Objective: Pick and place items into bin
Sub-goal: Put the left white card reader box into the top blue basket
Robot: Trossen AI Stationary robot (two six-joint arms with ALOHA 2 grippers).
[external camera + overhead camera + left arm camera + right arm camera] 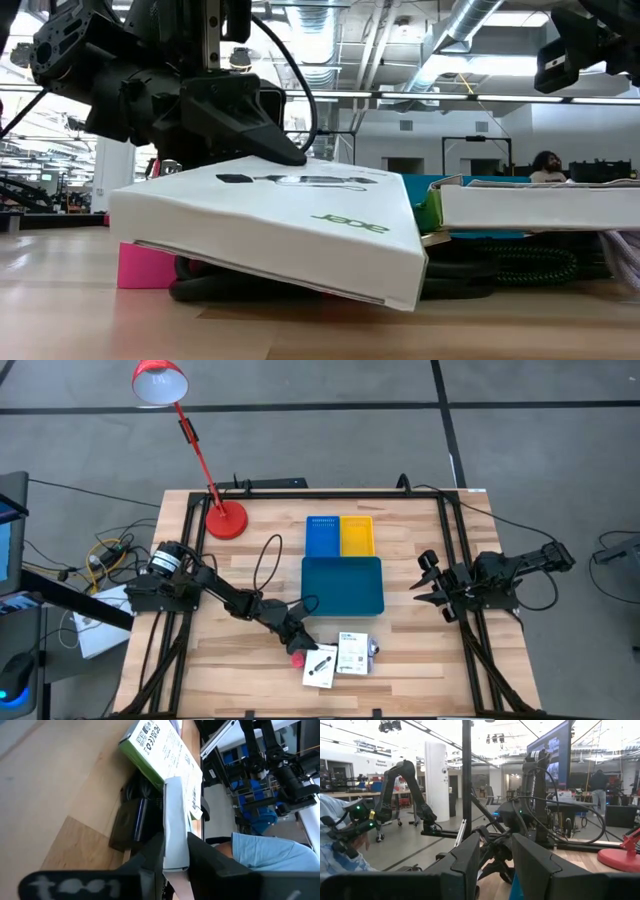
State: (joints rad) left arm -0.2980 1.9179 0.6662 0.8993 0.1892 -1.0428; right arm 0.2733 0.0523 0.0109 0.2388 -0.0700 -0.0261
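Observation:
Two flat white printed packets lie near the table's front edge, one (320, 666) beside the other (352, 655). My left gripper (297, 641) reaches in from the left and is shut on the left packet (280, 220). A pink-red block (145, 265) and a black cable (230, 290) sit under that packet's raised end. A small black piece (127, 822) lies beside it. The bin stands farther back: a teal tray (343, 586), a blue tray (322, 536) and a yellow tray (357, 536). My right gripper (426, 583) waits open at the right edge. My left gripper pinches the packet's end nearest the arm (175, 827) between its two fingers, with one finger (275, 145) lying on the top face. The fingers slant down from the table's left. The packet sits tilted: the held end is raised and the opposite lower edge (400, 297) is down by the table.
A red desk lamp (225, 518) stands at the table's far left. Black frame rails (190, 550) run along both sides of the table. Bare wood lies between the bin and the packets. A person in a light-blue top (270, 855) is beyond the table.

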